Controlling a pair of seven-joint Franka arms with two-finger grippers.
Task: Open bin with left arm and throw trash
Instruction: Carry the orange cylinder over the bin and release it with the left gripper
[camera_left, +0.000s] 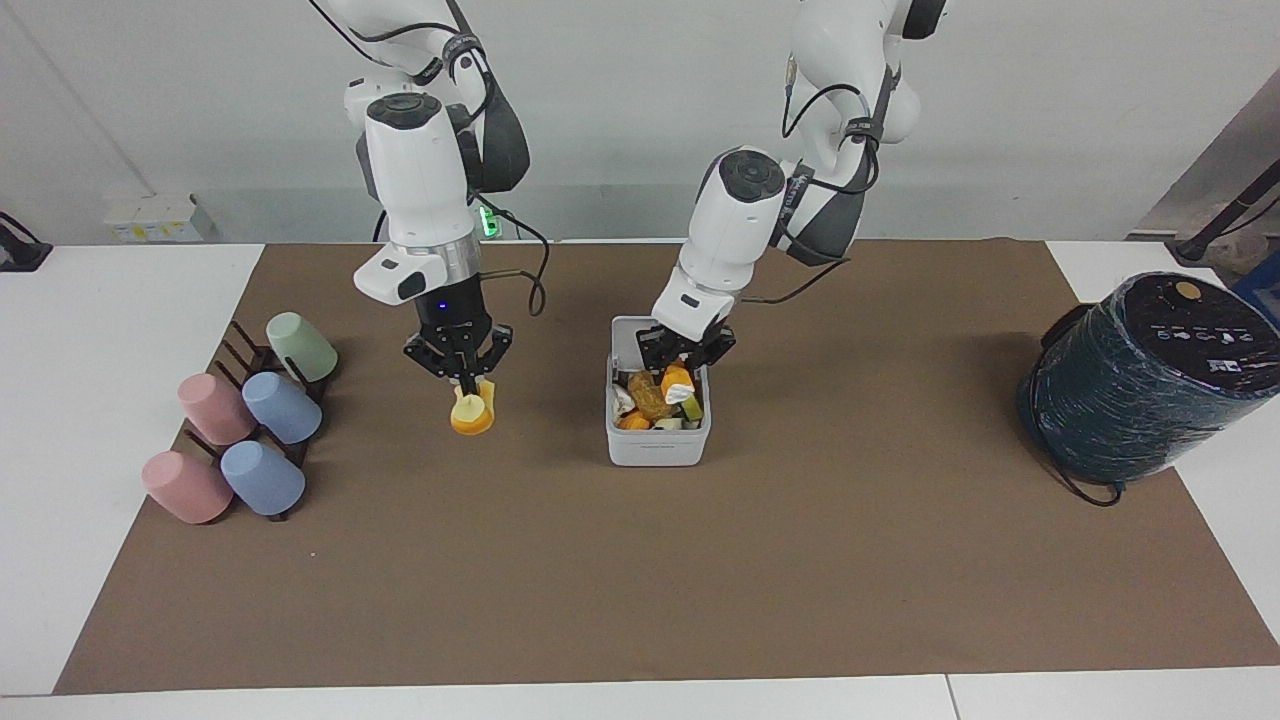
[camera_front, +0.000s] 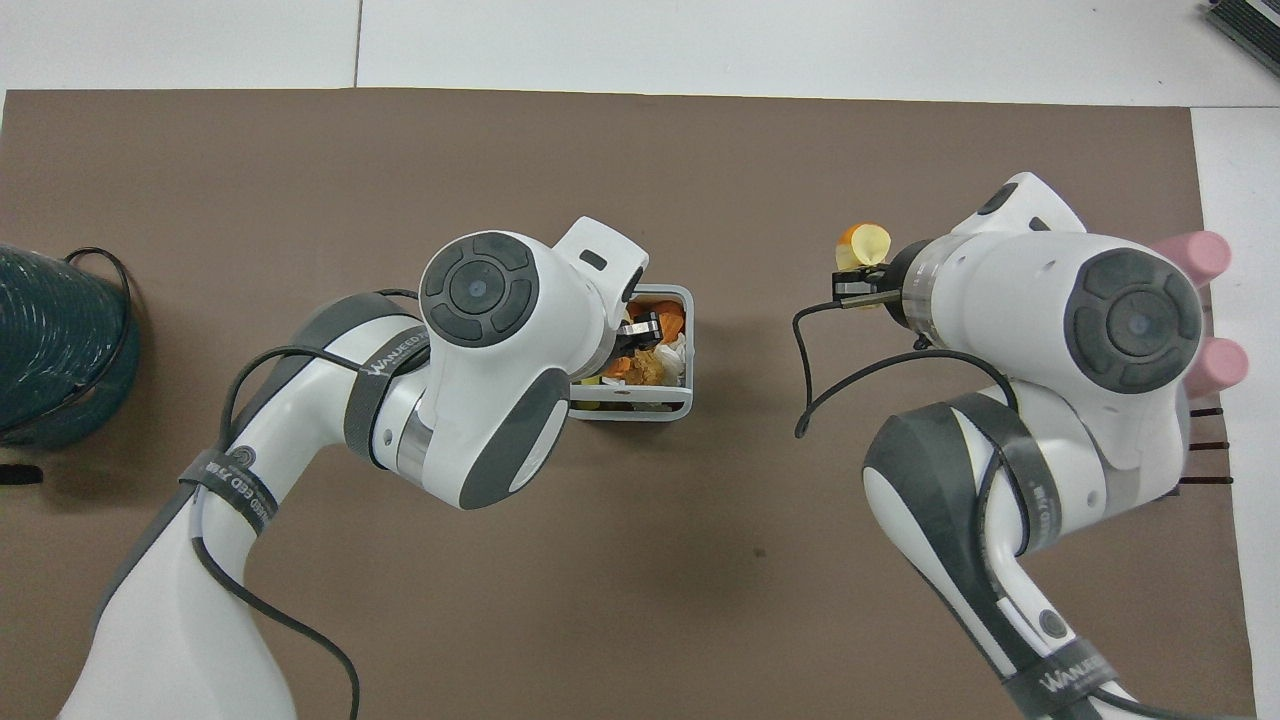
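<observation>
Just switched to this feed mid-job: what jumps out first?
The open bin at mid-table, already full of scraps, draws the eye: the left gripper hangs right over it with an orange stub with a white end in its fingers. Toward the right arm's end, the right gripper holds a pale yellow wedge with an orange edge above the brown mat, beside the rack of pastel cups.

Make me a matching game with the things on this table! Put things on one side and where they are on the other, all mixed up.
Things:
1. orange stub
2. yellow wedge
3. brown lump
4. cups

Places:
A. lying in the bin
B. on a rack at the right arm's end
C. in the left gripper
D. in the right gripper

Pairs: 1-C, 2-D, 3-A, 4-B
</observation>
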